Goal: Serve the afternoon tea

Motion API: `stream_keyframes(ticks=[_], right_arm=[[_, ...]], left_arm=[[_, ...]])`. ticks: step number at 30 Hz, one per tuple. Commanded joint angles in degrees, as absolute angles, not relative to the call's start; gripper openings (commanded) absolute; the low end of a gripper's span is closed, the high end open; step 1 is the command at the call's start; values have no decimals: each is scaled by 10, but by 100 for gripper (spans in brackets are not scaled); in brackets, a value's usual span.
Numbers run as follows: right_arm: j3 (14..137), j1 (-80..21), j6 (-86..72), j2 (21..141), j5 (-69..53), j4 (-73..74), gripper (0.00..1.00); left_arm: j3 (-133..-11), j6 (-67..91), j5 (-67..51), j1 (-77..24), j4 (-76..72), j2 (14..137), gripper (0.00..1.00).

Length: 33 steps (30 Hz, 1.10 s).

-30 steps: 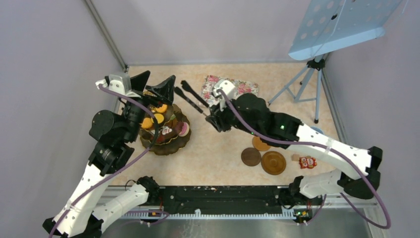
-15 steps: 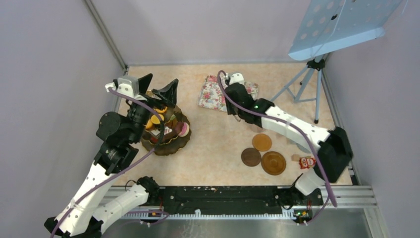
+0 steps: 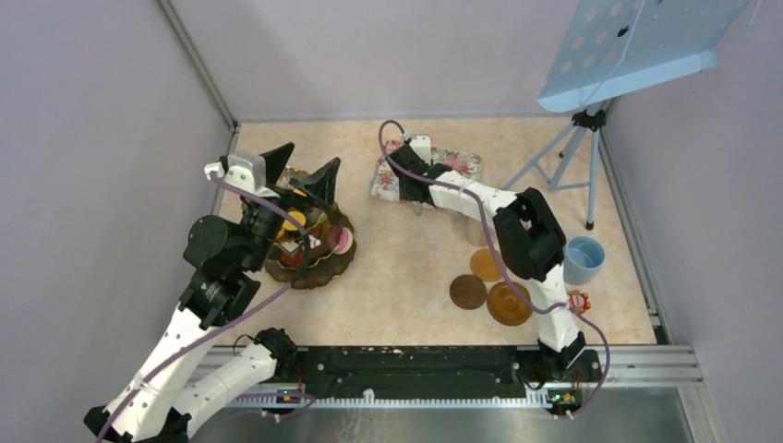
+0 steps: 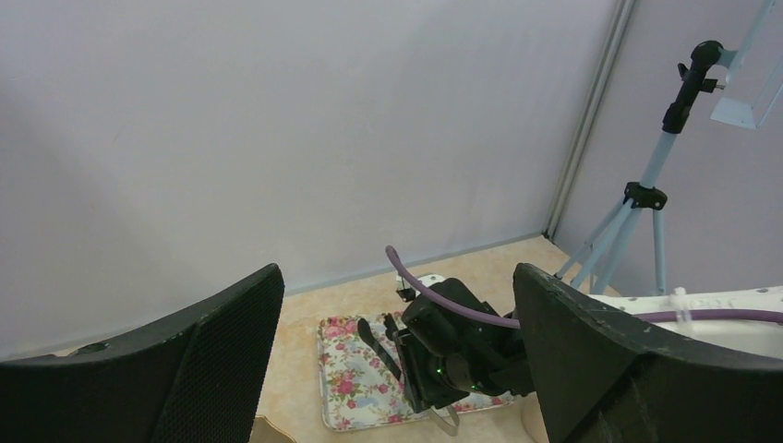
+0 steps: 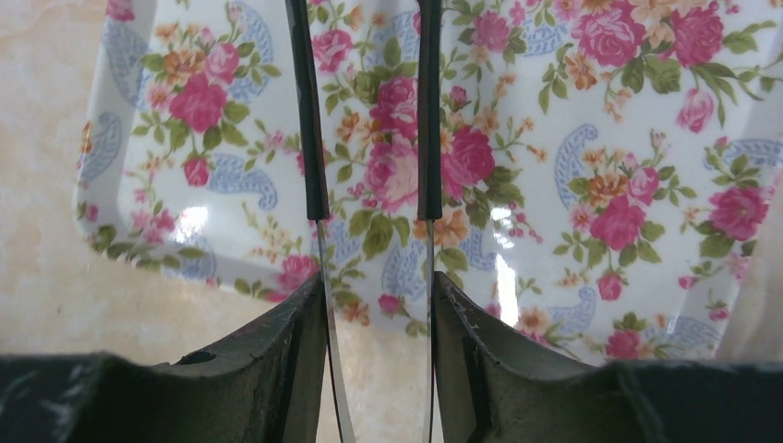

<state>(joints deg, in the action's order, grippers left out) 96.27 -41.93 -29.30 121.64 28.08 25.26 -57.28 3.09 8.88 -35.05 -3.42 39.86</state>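
Observation:
Small toy cakes and round orange biscuits sit on a dark brown scalloped stand at the left. My left gripper hangs open and empty above the stand's far side. My right gripper is shut on the black tongs and holds them over the rose-patterned tray. The left wrist view shows the right gripper, the tongs and the tray. A light-blue mug stands at the right. The lilac mug and white cup are out of view.
Three brown round coasters lie at the front right, with a small red and white packet beside them. A light-blue music stand on a tripod occupies the back right corner. Walls close in the left, back and right.
My right gripper carried the tongs from left of the tray to above it, and its arm folded back, uncovering the light-blue mug. My left gripper drifted slightly right, still open.

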Motion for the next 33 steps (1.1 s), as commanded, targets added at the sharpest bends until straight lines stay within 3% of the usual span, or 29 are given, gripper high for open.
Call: stream_keyframes(ticks=[1,11,17,21,33], right_arm=[[1031,-408,-322,1257,287,240,42],[1075,-408,-326,1299,258,264,52],[1046,-411,-261,1224,235,269,63],[973,-414,-230,1134,223,263,67],[634,-478,-145,789,182,325,66]], left_arm=[[-565,39,77,-354,-68,391,99],[-562,43,73,-356,-71,392,99],[-568,46,68,-356,-67,405,99],[-573,48,65,-356,-67,409,99],[-621,65,37,-355,-32,468,99]])
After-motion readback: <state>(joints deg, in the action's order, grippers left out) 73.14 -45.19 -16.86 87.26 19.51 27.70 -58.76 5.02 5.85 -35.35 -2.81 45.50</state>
